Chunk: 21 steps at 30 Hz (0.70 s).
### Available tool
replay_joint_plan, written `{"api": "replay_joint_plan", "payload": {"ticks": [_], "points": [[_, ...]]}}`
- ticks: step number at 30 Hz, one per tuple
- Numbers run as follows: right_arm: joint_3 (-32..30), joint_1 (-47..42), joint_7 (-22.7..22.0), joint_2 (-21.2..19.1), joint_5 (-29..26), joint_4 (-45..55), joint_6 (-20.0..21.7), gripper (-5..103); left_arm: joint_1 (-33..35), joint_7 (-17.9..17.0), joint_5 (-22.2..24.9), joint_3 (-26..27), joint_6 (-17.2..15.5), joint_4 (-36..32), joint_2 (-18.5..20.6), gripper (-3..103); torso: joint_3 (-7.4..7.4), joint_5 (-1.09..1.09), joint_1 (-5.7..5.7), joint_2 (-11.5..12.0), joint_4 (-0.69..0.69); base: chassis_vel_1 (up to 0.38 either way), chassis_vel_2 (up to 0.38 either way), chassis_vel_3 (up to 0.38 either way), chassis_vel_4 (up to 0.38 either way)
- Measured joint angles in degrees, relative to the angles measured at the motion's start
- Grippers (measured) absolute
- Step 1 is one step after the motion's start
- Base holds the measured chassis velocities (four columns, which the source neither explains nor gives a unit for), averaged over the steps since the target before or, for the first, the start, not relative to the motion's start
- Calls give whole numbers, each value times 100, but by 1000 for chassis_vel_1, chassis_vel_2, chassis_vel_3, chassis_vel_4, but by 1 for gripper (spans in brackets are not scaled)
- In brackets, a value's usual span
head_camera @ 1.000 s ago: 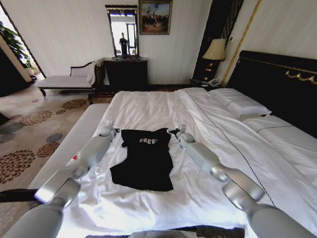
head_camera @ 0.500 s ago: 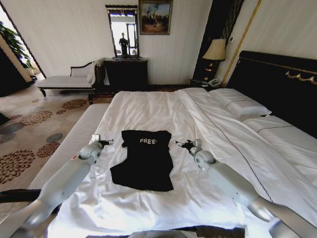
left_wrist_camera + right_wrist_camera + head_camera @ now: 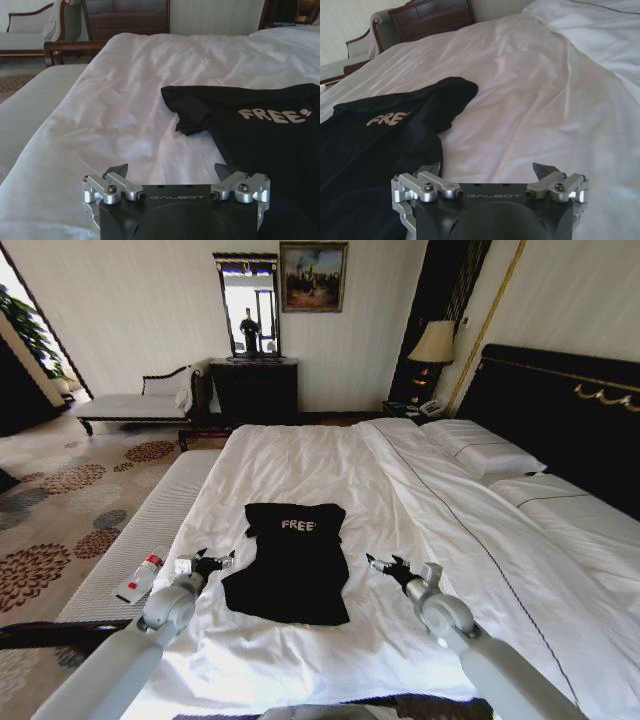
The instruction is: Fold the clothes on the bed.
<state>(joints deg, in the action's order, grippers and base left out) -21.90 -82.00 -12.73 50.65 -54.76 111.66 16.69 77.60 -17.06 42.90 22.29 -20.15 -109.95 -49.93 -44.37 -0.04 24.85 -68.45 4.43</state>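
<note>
The black T-shirt (image 3: 292,562) with white "FREE!" lettering lies spread out on the white bed (image 3: 300,455). My left gripper (image 3: 212,562) hovers open just off the shirt's lower left edge, holding nothing. My right gripper (image 3: 383,566) hovers open off the shirt's lower right side, also empty. In the left wrist view the open gripper (image 3: 171,169) faces the shirt (image 3: 260,125) and its folded sleeve. Over in the right wrist view the open gripper (image 3: 487,168) sits beside the shirt (image 3: 380,140).
A grey bench (image 3: 140,540) runs along the bed's left side with a small white and red object (image 3: 141,576) on it. Pillows (image 3: 485,450) and a dark headboard (image 3: 560,410) lie to the right. A chaise (image 3: 135,400) and dark dresser (image 3: 254,388) stand beyond.
Both arms have drawn back toward me from the shirt's collar end to beside its lower end. The shirt has stayed put.
</note>
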Motion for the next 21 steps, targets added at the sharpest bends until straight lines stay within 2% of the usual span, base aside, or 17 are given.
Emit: {"api": "replay_joint_plan", "payload": {"ticks": [4,9,13,15,21], "points": [[-260,-525,20,171,-284,409,180,100,511,86,-114,277,79,-198,-280,98,-1,-1,1,1,-2,0,0,0,0],[-404,-1028,48,561,-1167,750,694,100,1232,138,-174,749,110,-612,-698,98,-1,1,1,1,-3,0,0,0,0],[-385,-1168,179,712,-1340,691,840,100,1405,138,-213,845,126,-740,-796,98,-1,-1,1,1,-2,0,0,0,0],[-376,-1255,210,951,-1654,666,1013,100,1594,171,-216,919,159,-876,-876,97,-2,0,2,1,-1,0,0,0,0],[-244,-1235,279,1347,-1783,414,1151,100,1933,214,-426,950,213,-1028,-995,96,-2,0,1,1,-2,0,0,0,0]]}}
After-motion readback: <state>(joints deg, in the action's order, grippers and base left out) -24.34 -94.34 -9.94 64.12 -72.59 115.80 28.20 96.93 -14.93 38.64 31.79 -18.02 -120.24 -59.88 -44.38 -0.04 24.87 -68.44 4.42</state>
